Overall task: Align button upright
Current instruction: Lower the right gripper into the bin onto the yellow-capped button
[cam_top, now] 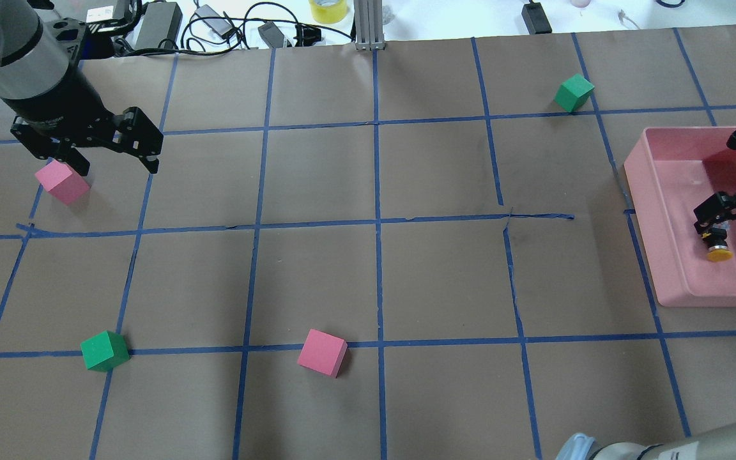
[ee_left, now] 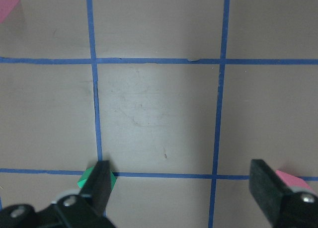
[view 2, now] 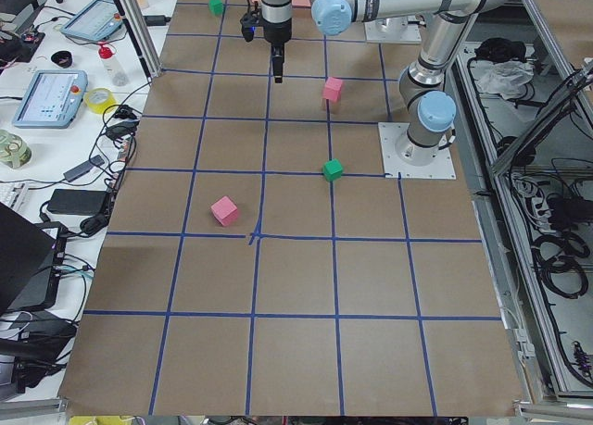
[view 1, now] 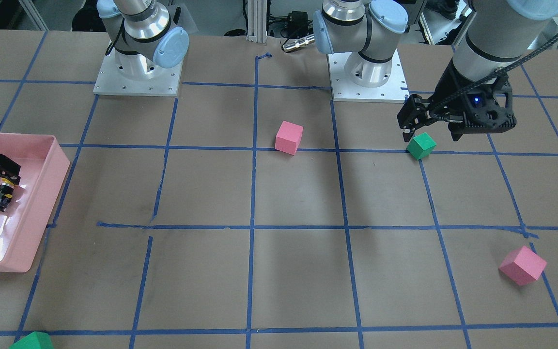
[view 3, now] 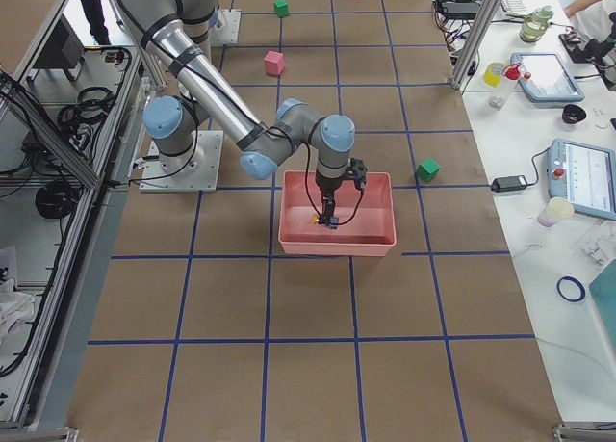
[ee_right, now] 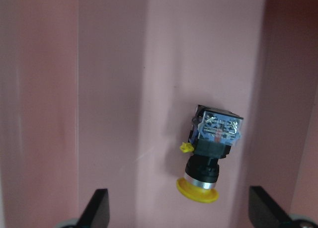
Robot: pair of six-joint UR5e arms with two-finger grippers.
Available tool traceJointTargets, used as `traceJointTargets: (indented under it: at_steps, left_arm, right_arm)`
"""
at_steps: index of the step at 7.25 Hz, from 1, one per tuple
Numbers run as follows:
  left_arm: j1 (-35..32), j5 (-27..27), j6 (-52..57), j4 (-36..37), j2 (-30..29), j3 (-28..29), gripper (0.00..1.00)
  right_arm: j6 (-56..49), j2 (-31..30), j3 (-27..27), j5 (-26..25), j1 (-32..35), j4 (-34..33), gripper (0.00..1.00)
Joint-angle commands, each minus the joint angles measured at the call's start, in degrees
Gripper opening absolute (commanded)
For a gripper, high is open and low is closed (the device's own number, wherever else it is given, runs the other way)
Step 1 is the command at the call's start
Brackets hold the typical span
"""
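Right gripper (ee_right: 179, 198) is over the pink bin (cam_top: 646, 211) with its jaws spread wide and nothing in them. From the wrist cam the fingers sit either side of the yellow cap, with no visible contact. The button (ee_right: 211, 148) lies on its side on the bin floor, cap toward the gripper and blocky base pointing away, so it isn't upright yet. Risks as I see them: closing on the round cap or collar could let it roll or squirt out across the glossy floor. A grip at the cap end puts the base weight beyond the jaws, so it may pivot while being tipped. A top-heavy button could topple on release. Farther off, the left gripper (ee_left: 180, 166) hangs over the table, also wide and empty, between a green cube (view 1: 421, 145) and a pink cube (cam_top: 61, 182), well clear of the bin.
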Motion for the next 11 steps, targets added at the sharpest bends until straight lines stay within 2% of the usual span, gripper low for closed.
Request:
traceJointTargets:
  at_steps: [1,3,5,11]
  left_arm:
    - [-0.66,-0.76,-0.14,-1.12,0.54,0.28,1.00]
    - [-1.89,-0.77,-0.14,-3.32,1.16,0.20,1.00]
    - [-3.03,-0.86,-0.14,-3.50,0.90,-0.07,1.00]
    - [-3.13,0.11,0.57,-3.85,1.16,-0.42,1.00]
  right_arm:
    - [0.07,2.53,0.02,0.36,0.04,-3.46,1.00]
    - [-0.02,2.98,0.10,3.52,0.04,-3.55,1.00]
    - [-1.24,4.73,0.02,3.35,0.04,-6.35,1.00]
    - [-1.25,6.14,-0.51,3.00,0.04,-6.36,1.00]
